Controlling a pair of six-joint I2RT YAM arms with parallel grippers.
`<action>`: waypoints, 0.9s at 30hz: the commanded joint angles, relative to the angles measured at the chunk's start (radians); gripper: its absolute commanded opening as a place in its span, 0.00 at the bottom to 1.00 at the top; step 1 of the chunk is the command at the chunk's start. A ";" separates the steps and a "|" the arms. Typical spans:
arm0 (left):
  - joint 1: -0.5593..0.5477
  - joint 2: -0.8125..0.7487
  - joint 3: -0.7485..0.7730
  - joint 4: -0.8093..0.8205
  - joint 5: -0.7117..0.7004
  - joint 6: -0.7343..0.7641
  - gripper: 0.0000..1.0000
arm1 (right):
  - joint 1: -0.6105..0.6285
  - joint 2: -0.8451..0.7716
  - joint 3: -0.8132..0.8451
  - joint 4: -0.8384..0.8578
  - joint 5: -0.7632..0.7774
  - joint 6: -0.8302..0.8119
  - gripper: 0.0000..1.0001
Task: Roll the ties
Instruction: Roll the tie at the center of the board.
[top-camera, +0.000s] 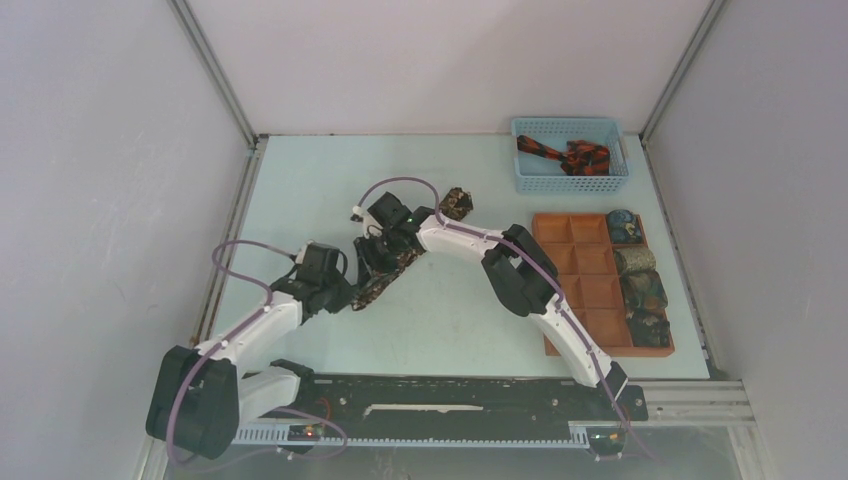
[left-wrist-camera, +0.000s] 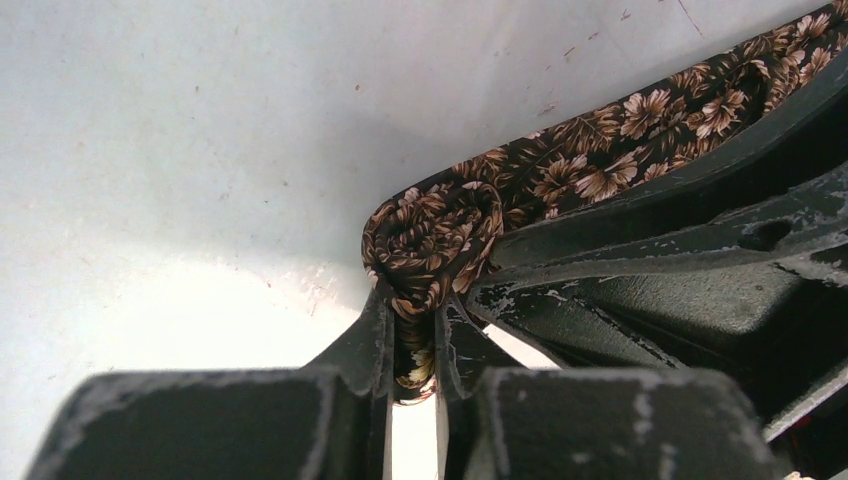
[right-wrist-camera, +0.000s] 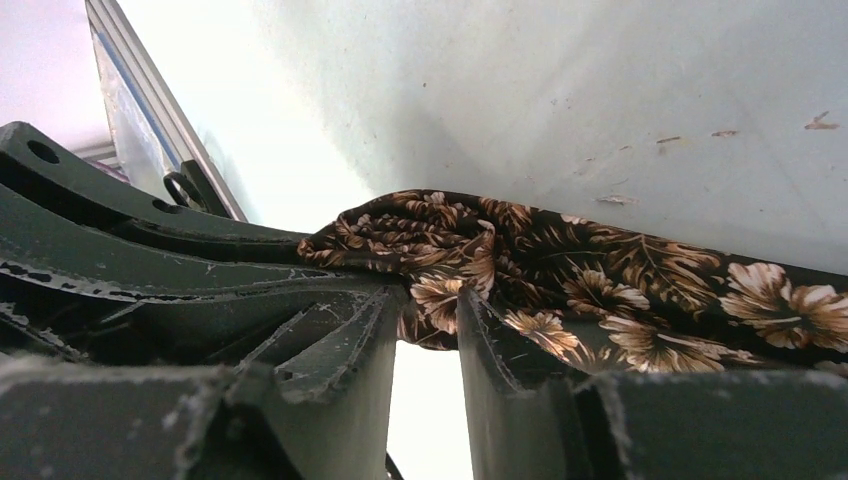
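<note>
Brown tie (left-wrist-camera: 440, 240) | L gripper (left-wrist-camera: 413, 335) + R gripper (right-wrist-camera: 430, 325) pinching | far end cut off

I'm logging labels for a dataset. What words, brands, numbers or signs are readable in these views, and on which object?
None: no readable text in any view.
The brown floral tie, blue basket, orange tray and rolled ties show only patterns or plain surfaces.

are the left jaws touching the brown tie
Touching. The left wrist view shows the left jaws pinching the rolled end of the brown tie, with fabric pressed against both inner faces.
</note>
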 joint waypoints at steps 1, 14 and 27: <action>0.004 -0.023 0.030 -0.062 -0.051 0.018 0.00 | 0.001 -0.056 0.017 -0.022 0.032 -0.024 0.32; 0.004 -0.027 0.066 -0.085 -0.041 0.022 0.00 | 0.027 -0.031 0.006 -0.004 0.015 -0.017 0.05; 0.004 -0.003 0.155 -0.135 -0.003 0.038 0.00 | 0.051 0.011 0.013 0.019 -0.009 0.008 0.00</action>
